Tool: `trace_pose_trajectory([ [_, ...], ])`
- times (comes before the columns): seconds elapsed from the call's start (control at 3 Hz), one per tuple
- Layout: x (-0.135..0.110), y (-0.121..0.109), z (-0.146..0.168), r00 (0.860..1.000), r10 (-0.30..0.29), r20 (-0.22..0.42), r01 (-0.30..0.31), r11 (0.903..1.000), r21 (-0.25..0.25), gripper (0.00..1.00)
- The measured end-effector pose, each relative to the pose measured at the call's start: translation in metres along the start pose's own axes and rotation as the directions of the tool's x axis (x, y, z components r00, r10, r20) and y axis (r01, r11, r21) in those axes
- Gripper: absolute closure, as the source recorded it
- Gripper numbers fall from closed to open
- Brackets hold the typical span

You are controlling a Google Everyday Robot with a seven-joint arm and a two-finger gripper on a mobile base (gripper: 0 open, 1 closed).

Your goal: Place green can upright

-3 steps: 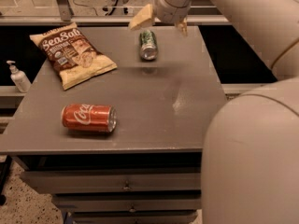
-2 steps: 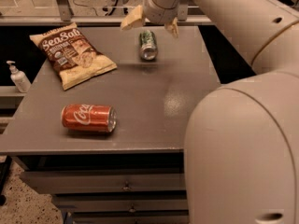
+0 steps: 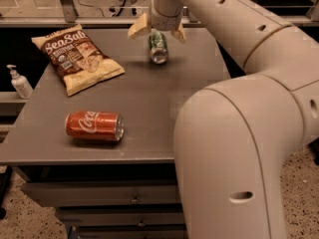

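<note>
The green can [image 3: 158, 48] lies on its side near the far edge of the grey table [image 3: 149, 108], its silver end facing me. My gripper [image 3: 158, 31] hangs over the can's far end. It is open, with one pale finger [image 3: 139, 27] to the left of the can and the other [image 3: 179, 33] to its right. The can's far end is hidden behind the gripper.
A brown Sea Salt chip bag [image 3: 77, 56] lies at the far left. A red Coca-Cola can [image 3: 94, 126] lies on its side at the front left. A white pump bottle [image 3: 20, 82] stands off the table's left edge. My large arm [image 3: 239, 133] fills the right.
My gripper has moved left and down, from the right of the can to straddling its far end. The can, bag and red can have not moved.
</note>
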State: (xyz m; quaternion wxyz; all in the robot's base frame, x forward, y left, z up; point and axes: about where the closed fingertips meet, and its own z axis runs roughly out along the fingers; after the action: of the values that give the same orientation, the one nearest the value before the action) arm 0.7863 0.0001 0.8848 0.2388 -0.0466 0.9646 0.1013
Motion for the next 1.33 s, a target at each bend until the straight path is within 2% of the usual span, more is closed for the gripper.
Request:
trace_pose_trajectory([
  [0.67, -0.011, -0.029, 0.030, 1.000, -0.023, -0.018, 0.024, 0.9965, 0.080, 0.00],
  [1.33, -0.030, -0.032, 0.040, 0.995, -0.099, -0.018, 0.101, 0.9888, 0.110, 0.00],
])
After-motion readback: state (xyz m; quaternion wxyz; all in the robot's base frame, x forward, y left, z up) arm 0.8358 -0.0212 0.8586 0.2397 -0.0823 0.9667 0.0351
